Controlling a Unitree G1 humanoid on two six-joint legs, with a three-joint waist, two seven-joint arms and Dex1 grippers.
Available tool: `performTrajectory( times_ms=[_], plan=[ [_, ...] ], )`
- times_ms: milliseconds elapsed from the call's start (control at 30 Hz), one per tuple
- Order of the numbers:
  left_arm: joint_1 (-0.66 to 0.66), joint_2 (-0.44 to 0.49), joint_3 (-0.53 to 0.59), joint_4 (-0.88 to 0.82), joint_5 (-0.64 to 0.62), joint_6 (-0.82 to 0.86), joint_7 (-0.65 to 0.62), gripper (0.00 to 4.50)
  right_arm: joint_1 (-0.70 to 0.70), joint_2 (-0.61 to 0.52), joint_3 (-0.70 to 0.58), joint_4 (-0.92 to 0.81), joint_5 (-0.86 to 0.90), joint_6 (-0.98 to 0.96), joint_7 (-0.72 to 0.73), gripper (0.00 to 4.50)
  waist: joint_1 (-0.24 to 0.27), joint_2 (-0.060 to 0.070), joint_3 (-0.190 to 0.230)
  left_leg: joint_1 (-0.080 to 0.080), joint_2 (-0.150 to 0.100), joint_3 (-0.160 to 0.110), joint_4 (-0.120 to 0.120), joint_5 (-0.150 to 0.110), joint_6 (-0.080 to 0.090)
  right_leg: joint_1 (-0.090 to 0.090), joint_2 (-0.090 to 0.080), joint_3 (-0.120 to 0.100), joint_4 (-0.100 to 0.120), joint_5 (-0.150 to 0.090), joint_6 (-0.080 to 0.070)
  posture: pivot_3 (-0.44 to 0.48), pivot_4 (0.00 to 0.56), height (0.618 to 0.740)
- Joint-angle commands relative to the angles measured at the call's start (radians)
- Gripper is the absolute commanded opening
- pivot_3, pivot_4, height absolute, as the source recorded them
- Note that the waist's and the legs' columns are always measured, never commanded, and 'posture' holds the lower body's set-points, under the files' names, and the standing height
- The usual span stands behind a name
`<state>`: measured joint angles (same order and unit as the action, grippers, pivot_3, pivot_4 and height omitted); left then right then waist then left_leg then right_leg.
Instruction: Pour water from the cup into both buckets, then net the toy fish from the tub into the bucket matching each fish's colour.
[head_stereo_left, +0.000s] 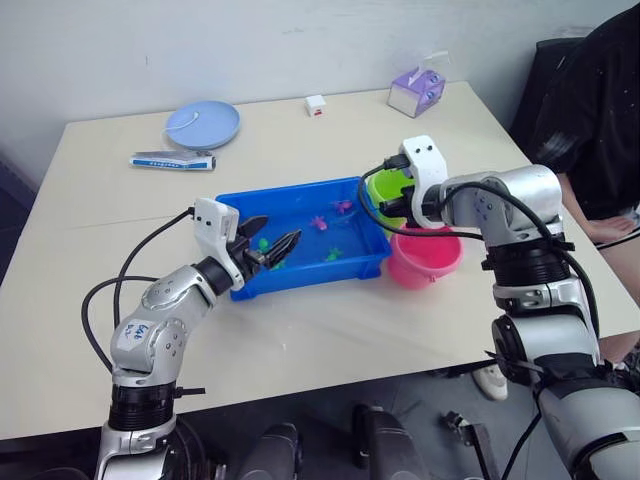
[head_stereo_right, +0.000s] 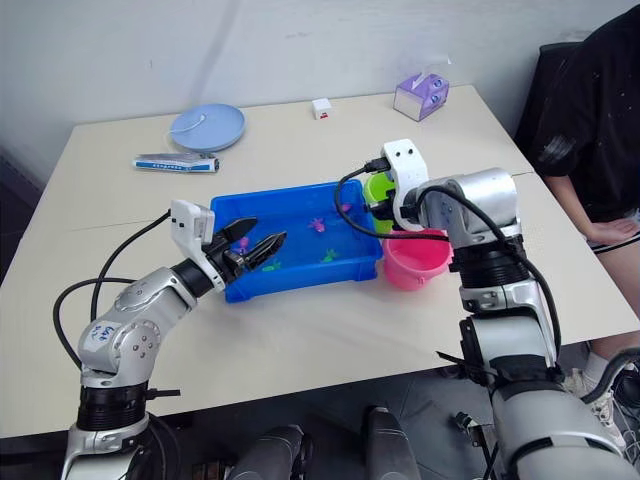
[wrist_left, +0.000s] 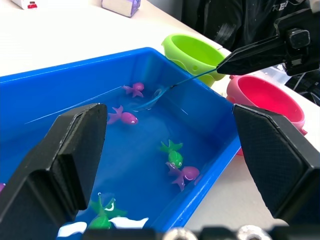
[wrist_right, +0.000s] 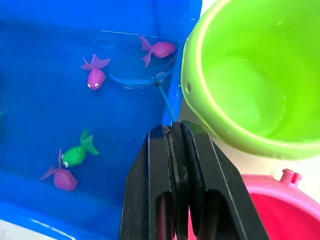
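The blue tub sits mid-table with water and several toy fish in it, pink ones and green ones. My right gripper is shut on the net's thin handle. The net's hoop lies in the water at the tub's far right corner, right beside a pink fish. The lime green bucket, holding water, and the pink bucket stand against the tub's right side. My left gripper hovers open over the tub's left end, holding nothing. The cup is out of view.
At the back left lie a pale-blue plate and a tube. A small white cube and a purple tissue box stand at the back. A person in black sits at the table's right edge.
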<state>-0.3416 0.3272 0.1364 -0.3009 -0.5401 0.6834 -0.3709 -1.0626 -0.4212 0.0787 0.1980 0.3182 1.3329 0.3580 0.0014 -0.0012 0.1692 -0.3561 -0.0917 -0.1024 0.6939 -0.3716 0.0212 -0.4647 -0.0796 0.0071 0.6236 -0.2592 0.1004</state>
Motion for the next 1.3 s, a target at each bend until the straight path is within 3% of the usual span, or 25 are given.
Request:
performTrajectory(
  times_ms=[33, 700, 933, 1300],
  plan=[
    [-0.012, 0.005, -0.005, -0.013, 0.004, -0.020, -0.011, 4.30, 0.007, -0.035, -0.004, -0.096, -0.013, 0.000, 0.001, 0.76, 0.000, 0.000, 0.000, 0.000, 0.000, 0.000, 0.000, 0.000, 0.000, 0.000, 0.000, 0.000, 0.000, 0.000, 0.000, 0.000, 0.150, 0.740],
    [0.024, 0.106, -0.001, -0.068, -0.005, 0.007, -0.068, 4.30, 0.120, -0.041, -0.066, -0.393, 0.071, 0.124, 0.041, 0.76, -0.002, 0.000, 0.000, 0.000, 0.001, 0.000, -0.002, 0.000, 0.000, 0.000, 0.000, 0.001, -0.001, 0.000, 0.000, 0.000, 0.150, 0.740],
    [0.020, 0.114, -0.011, -0.062, 0.000, 0.005, -0.080, 4.30, 0.151, -0.007, -0.134, -0.499, 0.115, 0.150, 0.039, 0.76, -0.002, 0.000, 0.000, 0.000, 0.001, 0.000, -0.002, 0.000, 0.000, 0.000, 0.000, 0.001, -0.002, 0.000, 0.000, 0.000, 0.150, 0.740],
    [0.005, 0.138, -0.033, -0.032, 0.011, -0.001, -0.124, 4.30, 0.252, 0.007, -0.299, -0.800, 0.216, 0.158, 0.047, 0.76, 0.001, 0.000, 0.000, 0.000, 0.001, 0.000, -0.003, 0.000, 0.000, 0.000, 0.000, 0.001, -0.002, 0.000, 0.000, 0.000, 0.150, 0.740]
  ],
)
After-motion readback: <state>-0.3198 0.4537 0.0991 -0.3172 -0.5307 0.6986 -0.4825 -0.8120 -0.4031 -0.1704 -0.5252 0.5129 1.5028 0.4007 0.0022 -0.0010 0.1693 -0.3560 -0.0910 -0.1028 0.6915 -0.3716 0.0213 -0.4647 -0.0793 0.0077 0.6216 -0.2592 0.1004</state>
